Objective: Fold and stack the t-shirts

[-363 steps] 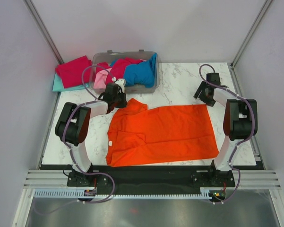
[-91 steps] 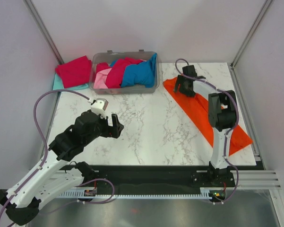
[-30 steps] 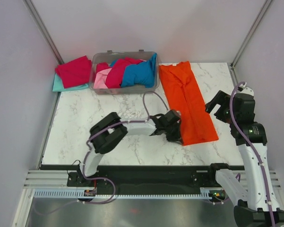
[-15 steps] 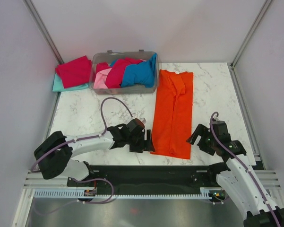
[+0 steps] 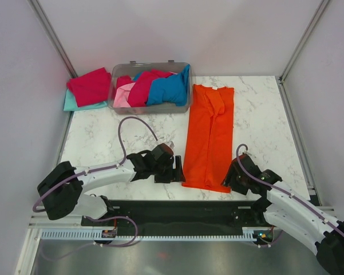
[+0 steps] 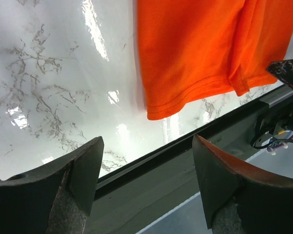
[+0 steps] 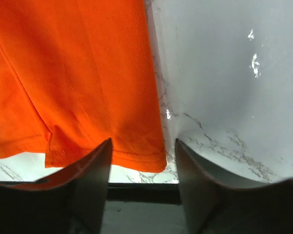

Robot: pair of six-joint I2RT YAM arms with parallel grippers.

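The bright orange t-shirt (image 5: 209, 137), folded into a long strip, lies flat from the back of the table to its near edge. My left gripper (image 5: 178, 170) stands open just left of the shirt's near-left corner, with nothing between its fingers; the hem (image 6: 195, 92) shows ahead of it in the left wrist view. My right gripper (image 5: 231, 176) is at the near-right corner. Its jaws stand open on either side of the hem corner (image 7: 141, 156), not pressed onto the cloth. Crimson (image 5: 143, 83), blue (image 5: 172, 89) and pink (image 5: 121, 96) shirts fill the bin.
The clear grey bin (image 5: 154, 109) stands at the back left of centre. Beside it a folded red shirt (image 5: 89, 85) rests on a teal one (image 5: 71, 104). The table's dark front rail (image 5: 177, 203) runs just on the near side of both grippers. Walls close in on both sides.
The left gripper let go of the orange shirt's near corner and opened after swinging the strip straight. The right arm dropped to the near-right corner, its jaws narrowing.
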